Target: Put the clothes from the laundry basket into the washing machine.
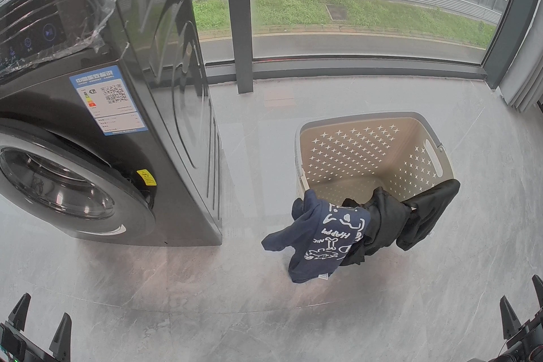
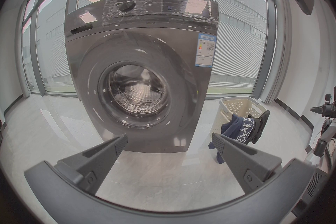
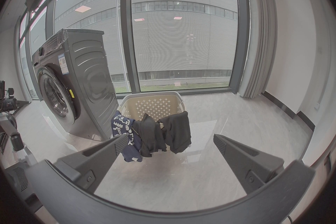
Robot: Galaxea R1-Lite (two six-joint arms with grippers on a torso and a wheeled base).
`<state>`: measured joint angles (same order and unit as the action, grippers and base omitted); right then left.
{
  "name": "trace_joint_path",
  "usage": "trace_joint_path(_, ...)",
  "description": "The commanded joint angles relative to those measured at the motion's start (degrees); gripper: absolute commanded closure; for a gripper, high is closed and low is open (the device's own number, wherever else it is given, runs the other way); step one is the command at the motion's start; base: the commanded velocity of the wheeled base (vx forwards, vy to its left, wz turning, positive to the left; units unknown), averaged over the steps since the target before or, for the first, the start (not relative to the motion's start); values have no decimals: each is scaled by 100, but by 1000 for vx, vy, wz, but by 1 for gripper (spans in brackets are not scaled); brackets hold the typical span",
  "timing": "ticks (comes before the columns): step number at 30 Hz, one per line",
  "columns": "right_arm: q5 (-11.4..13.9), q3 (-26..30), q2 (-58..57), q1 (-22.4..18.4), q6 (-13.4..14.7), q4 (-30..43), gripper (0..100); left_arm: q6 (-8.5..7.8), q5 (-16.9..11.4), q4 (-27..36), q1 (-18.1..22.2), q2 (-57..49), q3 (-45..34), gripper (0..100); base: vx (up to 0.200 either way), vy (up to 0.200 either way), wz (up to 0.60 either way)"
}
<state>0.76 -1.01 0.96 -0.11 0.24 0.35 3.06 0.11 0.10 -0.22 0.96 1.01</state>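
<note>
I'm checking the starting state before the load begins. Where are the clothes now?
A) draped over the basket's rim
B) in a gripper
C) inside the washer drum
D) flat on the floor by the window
A: the navy shirt and the black garments hang over the near rim of the laundry basket.

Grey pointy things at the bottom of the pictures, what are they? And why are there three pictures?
They are the robot's hands: its left pincer and right pincer, both open and holding nothing. One picture comes from a camera on the robot's head, looking down. The other two come from cameras on its wrists. On the floor stand a washing machine and a laundry basket. A blue shirt and black clothes hang over the basket's rim.
</note>
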Motion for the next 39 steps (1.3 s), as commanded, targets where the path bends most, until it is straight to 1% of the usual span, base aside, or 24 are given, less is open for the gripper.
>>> trace_joint_path(1, 4, 92, -96, 2, 2, 0, 0, 2, 7, -1, -4, -17, -84, 0, 0, 200, 0)
trace_joint_path(16, -5, 92, -96, 2, 2, 0, 0, 2, -2, -1, -4, -35, -84, 0, 0, 200, 0)
trace_joint_path(29, -32, 92, -88, -15, 11, 0, 0, 2, 7, -1, 4, -35, -84, 0, 0, 0, 0)
trace_joint_path(35, -40, 92, -88, -7, 20, 0, 0, 2, 7, -1, 4, -35, -84, 0, 0, 0, 600)
trace_joint_path(39, -40, 92, -96, 2, 11, 0, 0, 2, 7, -1, 4, -35, -92, 0, 0, 0, 0)
